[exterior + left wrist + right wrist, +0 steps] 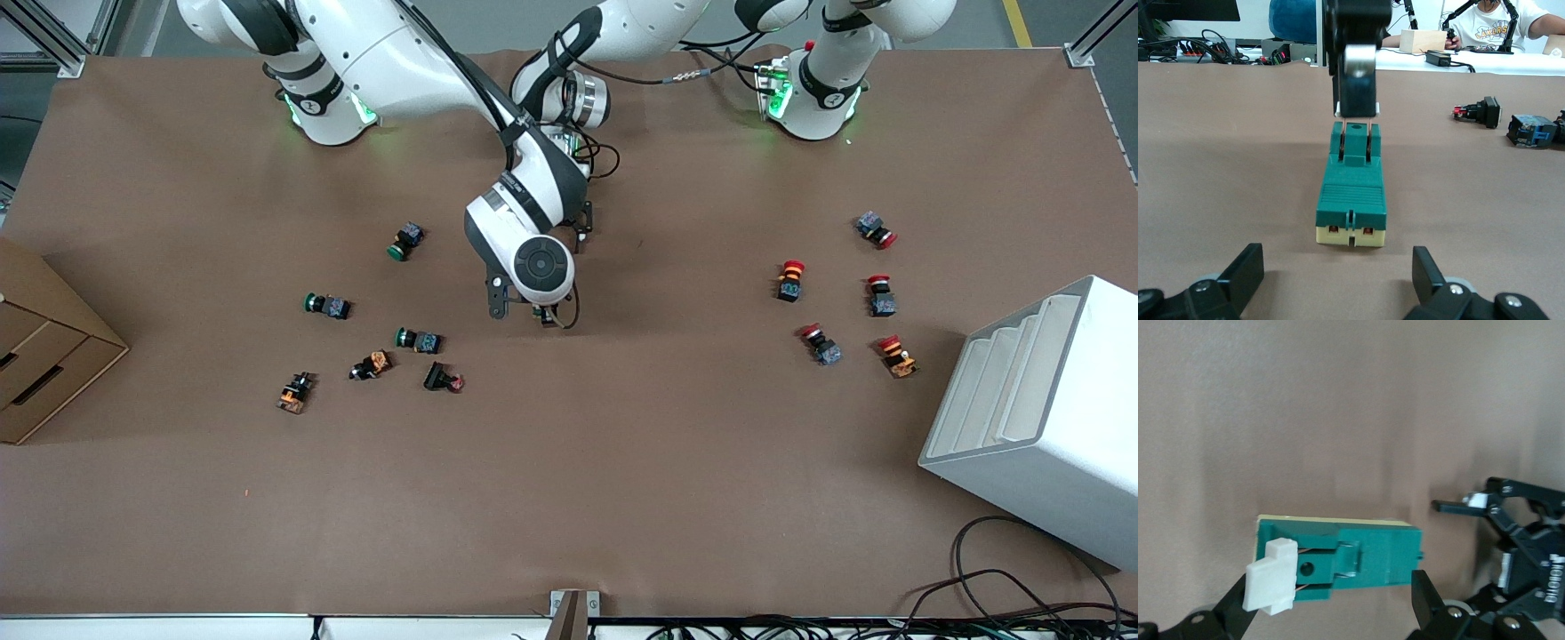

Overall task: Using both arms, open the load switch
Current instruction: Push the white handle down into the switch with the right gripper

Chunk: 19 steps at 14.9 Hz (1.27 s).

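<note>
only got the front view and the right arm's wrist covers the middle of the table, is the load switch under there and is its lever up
observer: yes. The load switch lies on the table under that wrist. Its white lever stands raised off the green body on its copper blades, beside one finger of the open right gripper.
operator: ok and is the other arm clamping the body
observer: no. The left gripper is open and low at the switch's cream-coloured end. Its fingers are spread wider than the body and do not touch it.
</note>
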{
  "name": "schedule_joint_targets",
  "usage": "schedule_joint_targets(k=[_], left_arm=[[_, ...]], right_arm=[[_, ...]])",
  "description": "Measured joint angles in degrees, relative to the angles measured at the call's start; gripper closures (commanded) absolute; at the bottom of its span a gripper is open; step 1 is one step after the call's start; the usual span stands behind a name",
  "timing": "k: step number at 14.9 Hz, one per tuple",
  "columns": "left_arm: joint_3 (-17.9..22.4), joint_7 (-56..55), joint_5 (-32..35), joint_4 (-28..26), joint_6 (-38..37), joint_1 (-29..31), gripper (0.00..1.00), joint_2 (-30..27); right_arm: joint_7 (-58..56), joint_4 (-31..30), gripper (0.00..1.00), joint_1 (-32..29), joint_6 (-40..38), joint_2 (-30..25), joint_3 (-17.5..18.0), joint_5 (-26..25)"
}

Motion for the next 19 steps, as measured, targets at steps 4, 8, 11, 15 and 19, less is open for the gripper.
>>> schedule_joint_targets(k=[4,8,11,15,19], left_arm=[[0.00,0.01,0.00,0.00,0.00,0.00,0.01,0.00],[0.00,0.01,0.00,0.00,0.00,0.00,0.01,0.00],[0.00,0.02,0.00,0.00,0.00,0.00,0.01,0.01],[0.00,0.03,0.00,0.00,0.00,-0.01,0.01,0.01],[0.00,0.03,0.00,0.00,0.00,-0.01,0.01,0.01]], right_arm=[[-0.01,1.75,0.00,0.12,-4.94,0.00,0.09,0.02],[-0.01,2.23,0.00,1.01,-9.65,0.00,0.16,0.02],[-0.01,2.76,0.00,1.81,-11.54,0.00,0.17,0.02],[-0.01,2.89,0.00,3.26,-12.30,0.00,0.19,0.02],[-0.03,2.80,0.00,4.39,-12.37,0.14,0.18,0.02]])
